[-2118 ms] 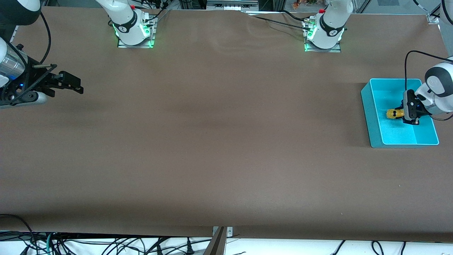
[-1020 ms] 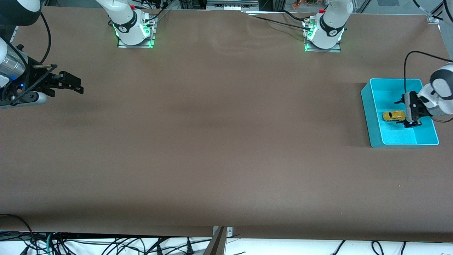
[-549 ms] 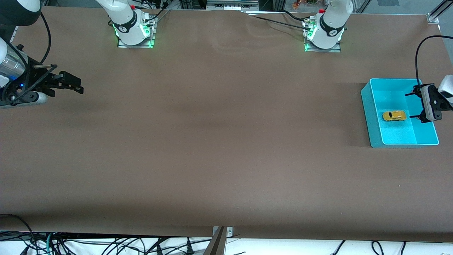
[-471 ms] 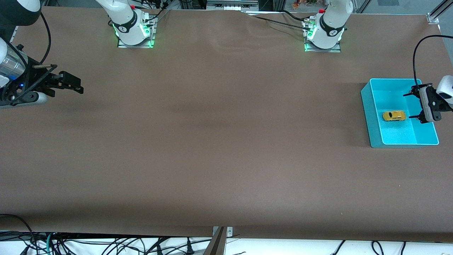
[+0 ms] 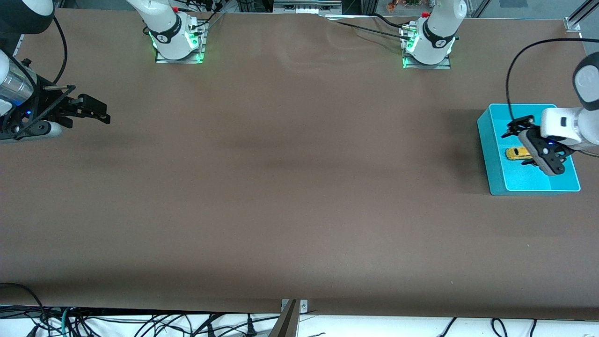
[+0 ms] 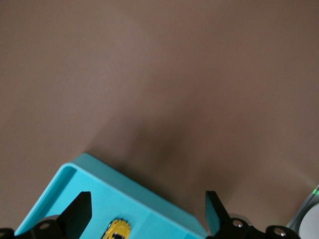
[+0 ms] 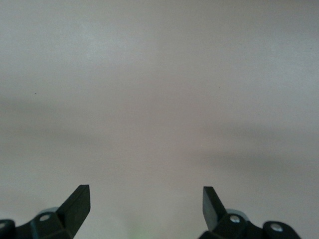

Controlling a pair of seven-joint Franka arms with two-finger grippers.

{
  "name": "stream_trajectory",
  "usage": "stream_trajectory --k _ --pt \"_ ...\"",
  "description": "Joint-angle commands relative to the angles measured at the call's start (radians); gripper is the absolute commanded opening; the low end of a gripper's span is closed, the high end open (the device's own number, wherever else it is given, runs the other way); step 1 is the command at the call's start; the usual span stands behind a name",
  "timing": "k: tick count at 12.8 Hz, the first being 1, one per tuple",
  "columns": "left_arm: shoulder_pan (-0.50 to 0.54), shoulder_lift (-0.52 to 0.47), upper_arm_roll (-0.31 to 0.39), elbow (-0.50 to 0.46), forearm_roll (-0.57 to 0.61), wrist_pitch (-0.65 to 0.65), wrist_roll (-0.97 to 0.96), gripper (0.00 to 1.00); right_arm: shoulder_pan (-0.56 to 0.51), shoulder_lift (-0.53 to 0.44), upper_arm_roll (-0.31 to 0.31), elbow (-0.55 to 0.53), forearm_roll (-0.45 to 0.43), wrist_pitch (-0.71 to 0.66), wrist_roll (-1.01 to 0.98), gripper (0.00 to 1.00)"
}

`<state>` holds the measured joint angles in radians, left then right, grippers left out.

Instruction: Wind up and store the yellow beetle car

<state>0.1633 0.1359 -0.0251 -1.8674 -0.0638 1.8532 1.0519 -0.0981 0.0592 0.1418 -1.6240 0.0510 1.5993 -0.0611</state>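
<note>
Now the yellow beetle car (image 5: 517, 153) is lying released inside the teal bin (image 5: 489, 140), so storing looks done. Above the bin, the left gripper (image 5: 519, 149) is hovering wide and empty again. Well apart from the bin, the right gripper (image 5: 96, 112) is waiting wide over the surface (image 5: 290, 187).

Left gripper (image 5: 520, 149) over teal bin (image 5: 488, 154), fingers spread, nothing between them. Directly under it: yellow beetle car (image 5: 515, 153) on bin floor; bin walls ring it, limiting sideways travel low down. Right gripper (image 5: 104, 113) waits at its own table end, spread, bare brown table (image 5: 290, 178) around.
</note>
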Motion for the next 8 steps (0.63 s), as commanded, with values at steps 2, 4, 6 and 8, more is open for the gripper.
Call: stream_trajectory --k 2,4,6,8 --pt "-0.121 -0.055 -0.025 0.083 -0.014 -0.086 -0.341 1.00 0.006 0.001 -0.004 0.012 -0.013 -0.018 0.009 1.00" --pt "-0.181 -0.062 -0.025 0.143 -0.016 -0.141 -0.561 1.00 0.006 0.001 -0.004 0.010 -0.013 -0.018 0.009 1.00" --pt "-0.225 -0.068 -0.018 0.203 -0.010 -0.218 -0.752 1.00 0.006 0.002 -0.004 0.010 -0.013 -0.018 0.009 1.00" --pt "-0.248 -0.071 -0.003 0.237 -0.005 -0.297 -0.905 1.00 0.006 0.002 -0.004 0.012 -0.013 -0.018 0.009 1.00"
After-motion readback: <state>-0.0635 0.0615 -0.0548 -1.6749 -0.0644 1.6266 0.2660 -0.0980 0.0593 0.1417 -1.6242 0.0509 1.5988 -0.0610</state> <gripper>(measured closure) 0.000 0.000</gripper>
